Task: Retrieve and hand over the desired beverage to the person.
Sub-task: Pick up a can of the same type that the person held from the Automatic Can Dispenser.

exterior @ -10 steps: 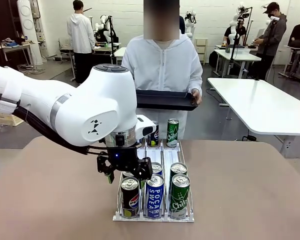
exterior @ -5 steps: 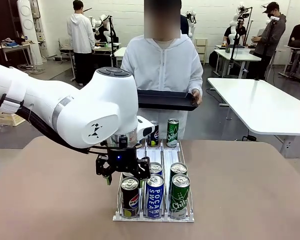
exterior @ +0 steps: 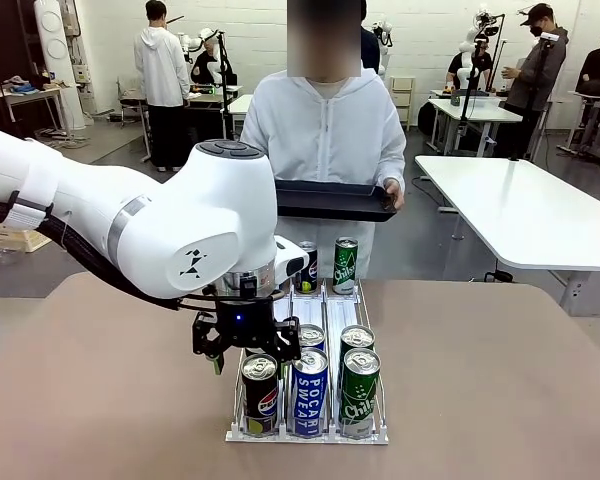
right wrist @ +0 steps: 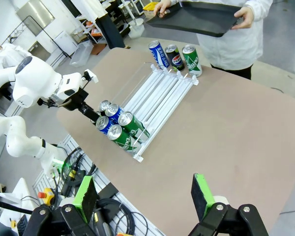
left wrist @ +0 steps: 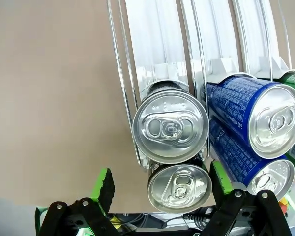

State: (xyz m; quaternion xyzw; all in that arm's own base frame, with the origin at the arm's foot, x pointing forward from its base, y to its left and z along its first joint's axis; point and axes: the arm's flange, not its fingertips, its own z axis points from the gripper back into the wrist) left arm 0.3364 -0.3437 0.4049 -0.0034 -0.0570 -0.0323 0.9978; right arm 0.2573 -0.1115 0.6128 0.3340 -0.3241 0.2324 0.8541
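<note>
We see the white left arm reaching in over a brown table (exterior: 100, 400). Its left gripper (exterior: 250, 352) points straight down above the left lane of a clear can rack (exterior: 305, 436). The claw is spread wide and holds nothing.

At the near end of the rack stand two rows of three cans. The front Pepsi can (exterior: 260, 396) stands just below the claw and slightly nearer to us. A blue Pocari Sweat can (exterior: 309, 392) is beside it, and a green Chilsung can (exterior: 359, 392) is beyond that. A second can in the Pepsi lane sits behind the front one, mostly hidden by the claw.

From the left wrist camera we look down on two silver can tops (left wrist: 170, 127) in that lane. The green pads (left wrist: 104, 184) stand to either side of the lower top, above it and clear of it.

Three far cans (exterior: 345, 265) stand at the rack's other end. Behind them the person (exterior: 325, 130), in a white hooded jacket, holds a black tray (exterior: 330, 200) in both hands, well apart from the claw.

The right gripper (right wrist: 143, 196) hangs high above the table, also spread open and empty.
</note>
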